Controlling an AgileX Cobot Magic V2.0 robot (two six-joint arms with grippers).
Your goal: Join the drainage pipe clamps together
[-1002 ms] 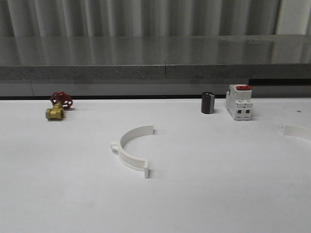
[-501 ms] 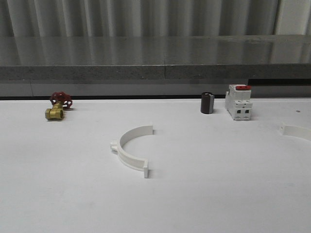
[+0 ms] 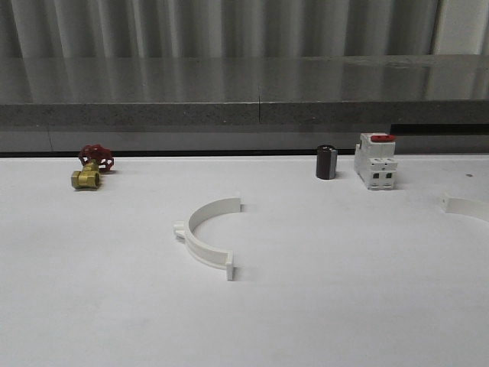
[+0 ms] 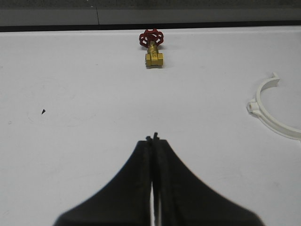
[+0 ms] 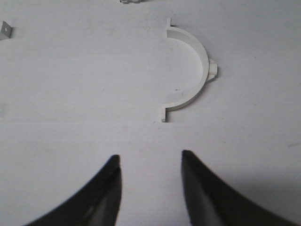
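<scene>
One drainage pipe clamp [image 3: 200, 233], a white half-ring, lies flat in the middle of the white table, its open side facing right. The other clamp [image 3: 466, 206] lies at the table's right edge, partly cut off in the front view. In the right wrist view this second clamp [image 5: 205, 70] lies just ahead of my right gripper [image 5: 150, 157], which is open and empty above the table. My left gripper [image 4: 153, 138] is shut on nothing, its fingers pressed together over bare table. The middle clamp [image 4: 270, 113] sits off to its side.
A brass valve with a red handle [image 3: 92, 170] stands at the back left. A black cylinder [image 3: 326, 162] and a white breaker with a red top [image 3: 376, 162] stand at the back right. A grey ledge [image 3: 244, 115] runs behind the table.
</scene>
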